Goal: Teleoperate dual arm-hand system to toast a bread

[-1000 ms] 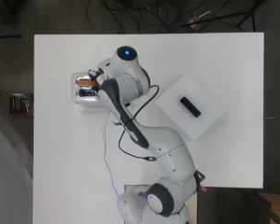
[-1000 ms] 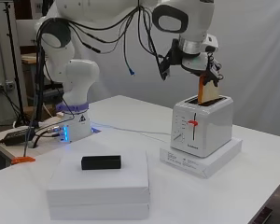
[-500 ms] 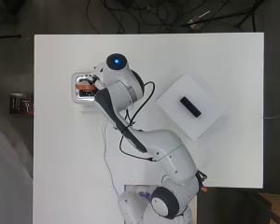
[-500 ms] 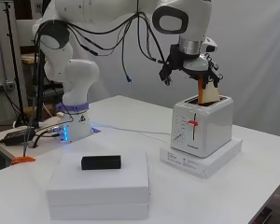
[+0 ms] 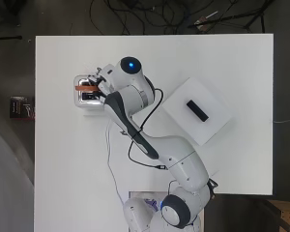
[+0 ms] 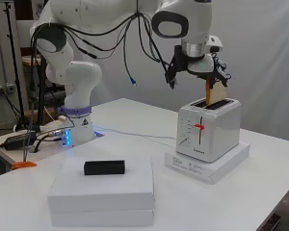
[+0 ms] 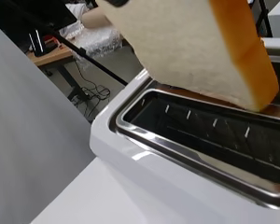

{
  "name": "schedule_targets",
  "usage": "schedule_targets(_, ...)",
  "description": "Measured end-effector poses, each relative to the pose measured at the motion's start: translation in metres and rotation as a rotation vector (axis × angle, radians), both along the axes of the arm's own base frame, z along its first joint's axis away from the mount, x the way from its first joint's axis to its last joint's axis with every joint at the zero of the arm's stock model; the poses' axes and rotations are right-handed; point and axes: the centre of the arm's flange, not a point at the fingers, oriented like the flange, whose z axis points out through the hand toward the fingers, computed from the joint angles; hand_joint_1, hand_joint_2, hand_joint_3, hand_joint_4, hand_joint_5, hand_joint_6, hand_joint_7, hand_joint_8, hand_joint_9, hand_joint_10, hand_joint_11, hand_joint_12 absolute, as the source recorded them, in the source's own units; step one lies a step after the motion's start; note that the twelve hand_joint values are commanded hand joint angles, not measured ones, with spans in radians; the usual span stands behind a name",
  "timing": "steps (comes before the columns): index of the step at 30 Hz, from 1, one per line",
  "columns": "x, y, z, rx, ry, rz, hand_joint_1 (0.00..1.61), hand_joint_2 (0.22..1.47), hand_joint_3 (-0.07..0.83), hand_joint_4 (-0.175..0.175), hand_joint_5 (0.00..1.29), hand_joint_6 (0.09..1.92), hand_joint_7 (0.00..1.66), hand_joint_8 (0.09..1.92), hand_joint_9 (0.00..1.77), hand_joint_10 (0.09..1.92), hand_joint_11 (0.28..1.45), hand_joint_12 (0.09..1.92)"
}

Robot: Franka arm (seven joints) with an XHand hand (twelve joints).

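A white two-slot toaster (image 6: 209,130) stands at the table's left side in the overhead view (image 5: 84,94). The hand (image 6: 205,67) hovers right above it, shut on a bread slice (image 6: 213,90) with an orange-brown crust, pinched by its upper end. The slice hangs tilted, with its lower edge just over one slot. In the wrist view the bread slice (image 7: 196,51) fills the upper part, close above the open dark slot (image 7: 210,135), whose metal rim (image 7: 144,137) shows. From overhead the hand (image 5: 97,81) covers part of the bread slice (image 5: 82,88).
The toaster rests on a flat white box (image 6: 209,168). A larger white box (image 6: 103,190) carries a small black block (image 6: 104,167), also seen at the right overhead (image 5: 197,110). Cables and a lit arm base (image 6: 79,130) lie at the table's back.
The arm's upper part has swung slightly away from the toaster. The bread slice stays held above the slot and has shifted only a little.
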Motion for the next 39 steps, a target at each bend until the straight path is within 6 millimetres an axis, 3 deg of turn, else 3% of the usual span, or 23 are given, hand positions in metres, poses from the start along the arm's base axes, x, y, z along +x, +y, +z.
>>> schedule_targets(4,-0.003,0.002,0.003,-0.017,-0.004,0.015,1.21,1.21,-0.001,-0.175,0.61,1.41,1.0,1.04,1.37,0.09,0.76,0.24)
schedule_targets(9,0.011,-0.029,0.006,-0.006,-0.042,-0.074,1.22,1.2,-0.001,-0.175,0.64,1.4,1.03,0.98,1.35,0.09,0.75,0.22)
schedule_targets(14,0.018,-0.029,0.002,-0.023,-0.031,-0.056,1.22,1.2,0.0,-0.175,0.64,1.37,1.03,1.0,1.36,0.09,0.76,0.2)
schedule_targets(20,0.011,-0.008,-0.005,-0.061,-0.014,0.018,1.21,1.23,0.0,-0.175,0.58,1.46,0.97,1.07,1.33,0.09,0.76,0.16)
schedule_targets(25,0.007,-0.006,0.002,-0.081,-0.05,0.07,1.21,1.22,-0.001,-0.175,0.6,1.45,0.99,1.04,1.34,0.09,0.78,0.13)
schedule_targets(32,0.006,-0.001,-0.006,-0.094,-0.037,0.113,1.21,1.21,0.0,-0.175,0.61,1.42,1.0,1.04,1.36,0.09,0.8,0.13)
schedule_targets(34,0.008,-0.001,-0.01,-0.086,-0.019,0.131,0.46,1.09,-0.013,-0.105,0.33,0.61,0.61,0.43,0.83,0.09,0.57,0.09)
schedule_targets(35,0.009,0.0,-0.011,-0.083,-0.01,0.144,0.24,0.99,-0.017,-0.087,0.19,0.33,0.41,0.23,0.59,0.09,0.48,0.09)
schedule_targets(37,0.011,0.004,-0.012,-0.105,0.015,0.167,0.05,0.9,-0.01,-0.074,0.09,0.09,0.23,0.09,0.36,0.09,0.39,0.09)
schedule_targets(39,0.013,0.012,-0.01,-0.138,0.045,0.156,0.01,0.9,0.002,-0.072,0.09,0.09,0.2,0.09,0.31,0.09,0.37,0.09)
